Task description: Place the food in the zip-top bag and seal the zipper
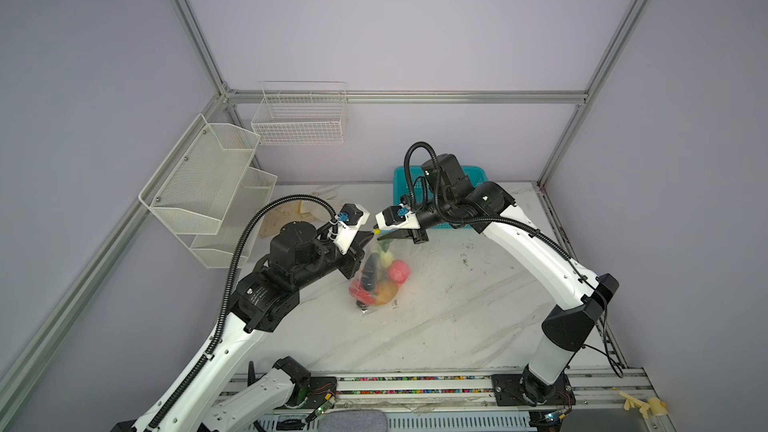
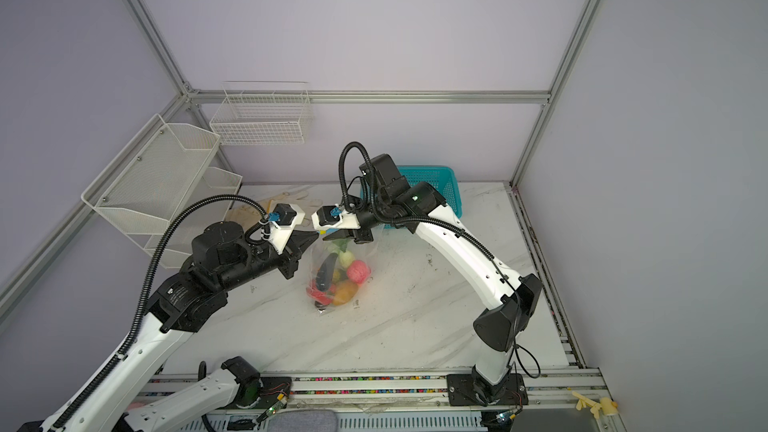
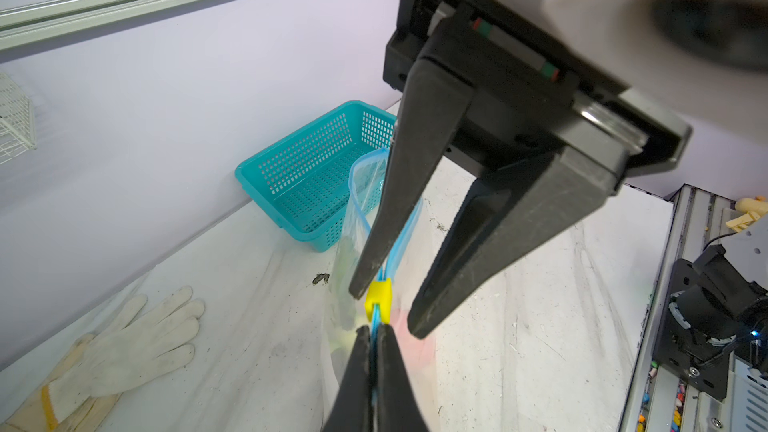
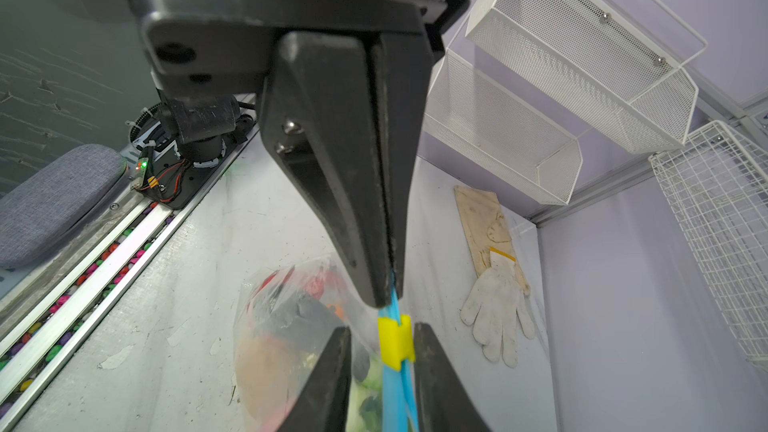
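Observation:
The clear zip-top bag [image 1: 380, 280] [image 2: 334, 280] hangs from its mouth in both top views, with the food [image 1: 398, 272] [image 4: 291, 326] inside: pink, orange, red, green and dark pieces. My left gripper [image 3: 374, 332] [image 1: 369, 238] is shut on the light blue zipper [image 3: 397, 243] [image 4: 392, 396], right beside the yellow slider [image 3: 379, 299] [image 4: 395, 340]. My right gripper [image 4: 382, 328] [image 1: 380, 235] is open and straddles the slider. One of its fingers touches the slider; a gap separates the other from it. The two grippers meet tip to tip above the bag.
A teal perforated basket [image 1: 415, 184] [image 3: 307, 176] stands behind the right arm at the back wall. White work gloves [image 3: 124, 347] [image 4: 496, 309] lie on a board at the back left. White mesh racks [image 1: 208, 184] and a wire basket [image 1: 299, 118] hang on the walls.

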Motion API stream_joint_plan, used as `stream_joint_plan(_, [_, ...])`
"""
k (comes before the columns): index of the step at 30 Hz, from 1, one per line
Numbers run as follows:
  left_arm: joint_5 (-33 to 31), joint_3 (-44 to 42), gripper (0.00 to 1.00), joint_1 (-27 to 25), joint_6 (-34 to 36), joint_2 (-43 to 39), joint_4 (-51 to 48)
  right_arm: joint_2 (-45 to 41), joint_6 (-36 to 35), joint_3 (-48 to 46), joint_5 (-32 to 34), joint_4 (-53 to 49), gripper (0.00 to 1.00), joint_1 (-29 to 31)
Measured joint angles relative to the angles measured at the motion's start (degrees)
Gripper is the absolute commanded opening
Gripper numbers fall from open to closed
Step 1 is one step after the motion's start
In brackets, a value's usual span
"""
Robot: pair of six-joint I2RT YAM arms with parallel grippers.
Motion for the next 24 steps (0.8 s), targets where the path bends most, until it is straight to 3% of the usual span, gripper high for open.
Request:
stream_joint_plan(6, [-0.28,0.0,0.0,0.0,0.04,0.0,0.0,1.77,0.09,1.9,-1.09,-1.01,0.37,0.11])
stream_joint_plan(12, [-0.46,-0.04,0.0,0.0,0.09,0.0,0.0,3.43,0.0,3.43,-1.36,-2.21,0.31,0.13])
stream_joint_plan(24, [-0.9,-0.11,0.0,0.0,0.28,0.0,-0.02,2.97,0.26,3.21,-0.9,-2.14,0.3,0.13])
